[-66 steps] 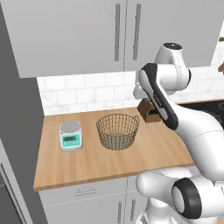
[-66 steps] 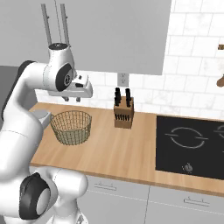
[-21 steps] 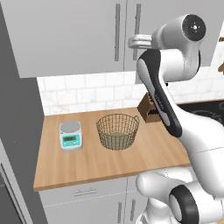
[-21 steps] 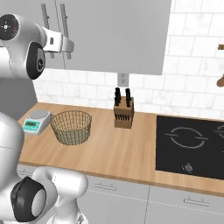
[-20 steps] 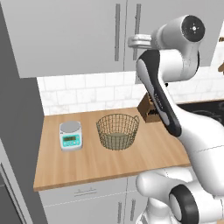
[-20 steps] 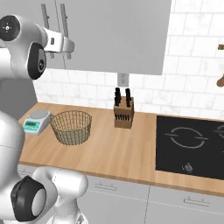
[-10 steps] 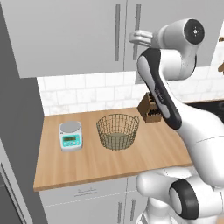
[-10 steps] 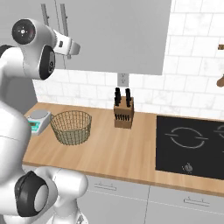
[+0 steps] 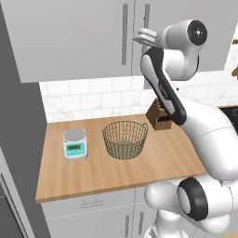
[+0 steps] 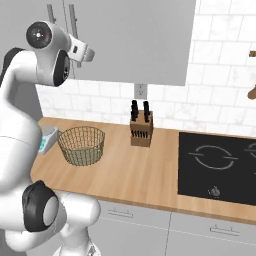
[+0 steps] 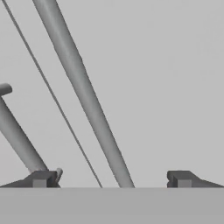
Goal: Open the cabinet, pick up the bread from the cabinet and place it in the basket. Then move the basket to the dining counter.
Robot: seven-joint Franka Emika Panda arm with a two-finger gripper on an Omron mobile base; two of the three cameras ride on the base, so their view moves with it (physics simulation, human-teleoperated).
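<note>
Fingers were spread wide, grasping nothing — in the hand view a bar handle ran diagonally up between the two tips, not touching either. The cabinet sat shut at the top of the left base view, both doors flush, two vertical handles side by side at the seam. The hand was up at the upper centre of that frame, right by the right-hand handle. The basket stood empty at frame centre on the table, scale to its left, knife block to its right behind the arm. Bread wasn't visible — doors closed. Right base view had a black hob at right.
</note>
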